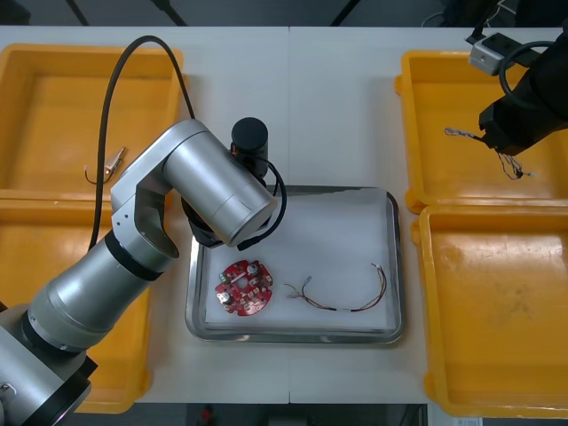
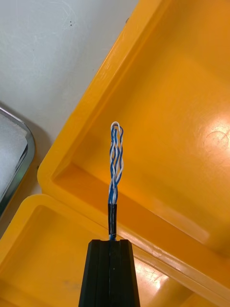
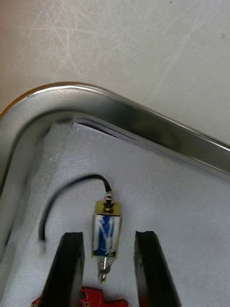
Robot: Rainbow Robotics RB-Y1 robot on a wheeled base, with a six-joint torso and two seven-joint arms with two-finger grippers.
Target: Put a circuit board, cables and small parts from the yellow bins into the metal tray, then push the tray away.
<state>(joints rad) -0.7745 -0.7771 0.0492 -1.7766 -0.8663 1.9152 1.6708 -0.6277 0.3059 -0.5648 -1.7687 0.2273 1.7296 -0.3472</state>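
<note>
Front view: metal tray (image 1: 395, 266) is seen mid-table, red circuit board (image 1: 241, 287) at its 7 o'clock, red and yellow cable (image 1: 342, 297) at 5, right gripper (image 1: 493, 135) held over the yellow bin (image 1: 410, 133) at 2 o'clock. Right wrist: twisted blue and white cable (image 2: 115, 158) is pinched around its middle and hangs out on both sides, so it could easily be snagged on the bin wall if swung fast. Left wrist: left gripper (image 3: 108, 268) is spread open around a small metal part (image 3: 106, 230) laid in the tray's 10 o'clock corner.
</note>
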